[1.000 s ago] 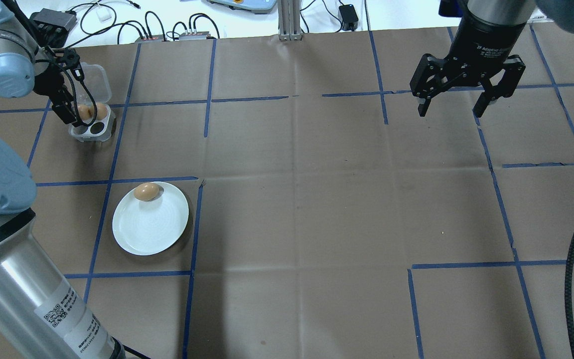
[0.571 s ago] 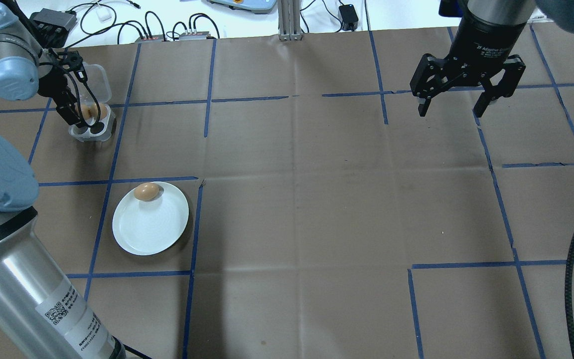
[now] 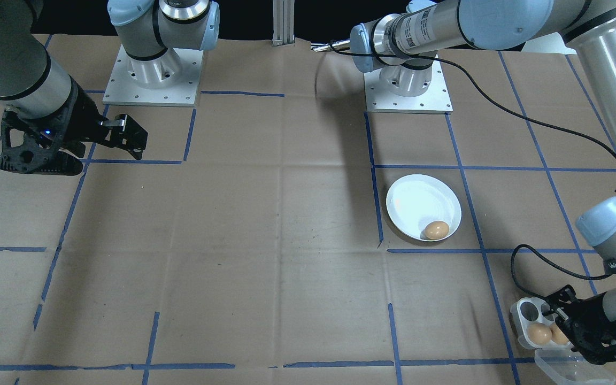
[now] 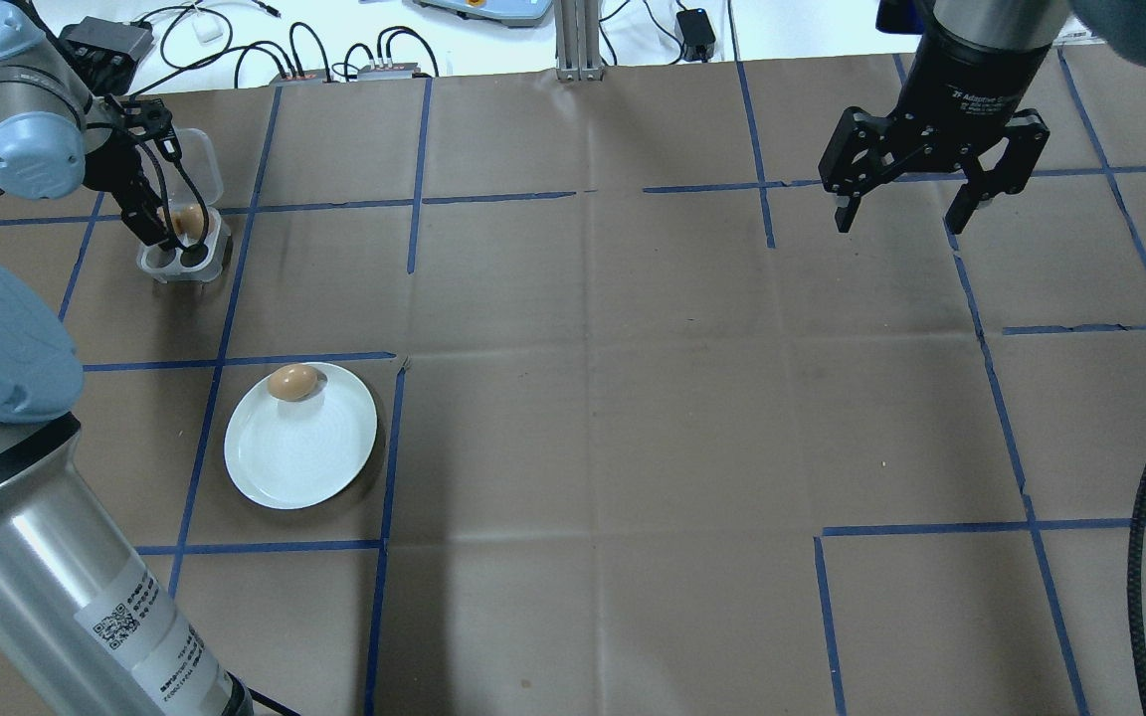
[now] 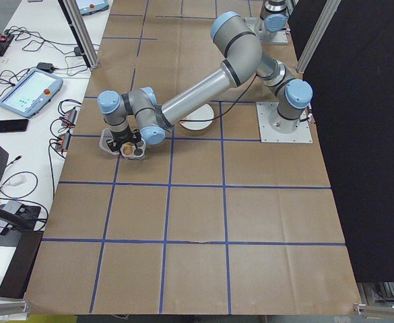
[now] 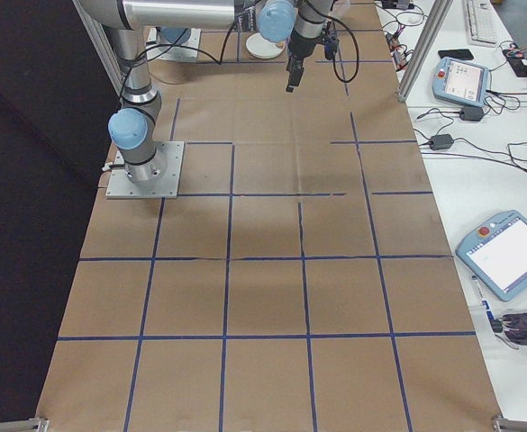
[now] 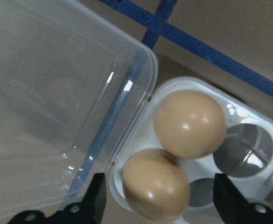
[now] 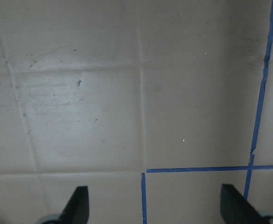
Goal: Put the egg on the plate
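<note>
Now the left gripper (image 7: 157, 205) is closing at the egg box (image 7: 206, 154), straddling the nearer egg (image 7: 156, 185); lifting comes next, then carrying it to the plate (image 4: 299, 457). Well away, the right gripper (image 4: 899, 214) idles open.

Overhead looks forward and down from behind the robot; the front-facing view stares back steeply, and both share the plate (image 4: 300, 447) on the counter (image 4: 633, 418). Side cameras sight along from either end. Left wrist is close over the egg box (image 7: 206, 154); right wrist looks down on bare paper.
</note>
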Available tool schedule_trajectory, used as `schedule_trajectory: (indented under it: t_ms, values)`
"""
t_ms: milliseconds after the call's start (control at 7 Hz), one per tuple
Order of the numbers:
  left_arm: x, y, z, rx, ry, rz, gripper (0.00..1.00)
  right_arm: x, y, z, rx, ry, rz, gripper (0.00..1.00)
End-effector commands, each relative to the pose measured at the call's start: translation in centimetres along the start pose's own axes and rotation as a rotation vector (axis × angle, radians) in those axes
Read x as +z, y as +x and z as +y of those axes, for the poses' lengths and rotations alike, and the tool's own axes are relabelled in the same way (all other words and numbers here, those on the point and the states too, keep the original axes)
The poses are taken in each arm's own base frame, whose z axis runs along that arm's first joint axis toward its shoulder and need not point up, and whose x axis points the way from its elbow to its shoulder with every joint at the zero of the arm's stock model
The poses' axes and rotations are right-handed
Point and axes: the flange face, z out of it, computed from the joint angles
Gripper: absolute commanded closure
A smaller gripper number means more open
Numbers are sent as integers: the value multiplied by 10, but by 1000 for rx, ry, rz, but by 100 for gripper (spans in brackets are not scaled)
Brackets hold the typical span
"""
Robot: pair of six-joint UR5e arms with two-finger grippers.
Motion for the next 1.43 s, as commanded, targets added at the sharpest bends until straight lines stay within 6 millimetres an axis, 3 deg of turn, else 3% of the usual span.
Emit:
schedule_trajectory:
  t_ms: [0,286,429,714,857,1143,1286]
  values:
    - [-3,0,-1,-1,-1,-9,47,1,0,0,0,-1,-1,0]
    - [-17,1,0,-2,-2,-29,53,0,0,0,0,0,-1,0]
    - [-37,5,0,-2,-5,-48,53,0,0,0,0,0,-1,0]
    - [-92,31,7,-11,-8,-71,53,0,0,0,0,0,-1,0]
    - [-112,53,9,-61,-8,-73,53,0,0,0,0,0,-1,0]
    - [-133,125,6,-380,-3,-16,53,0,0,0,0,0,0,0]
    - [-135,169,-22,-565,-6,6,53,0,0,0,0,0,-1,0]
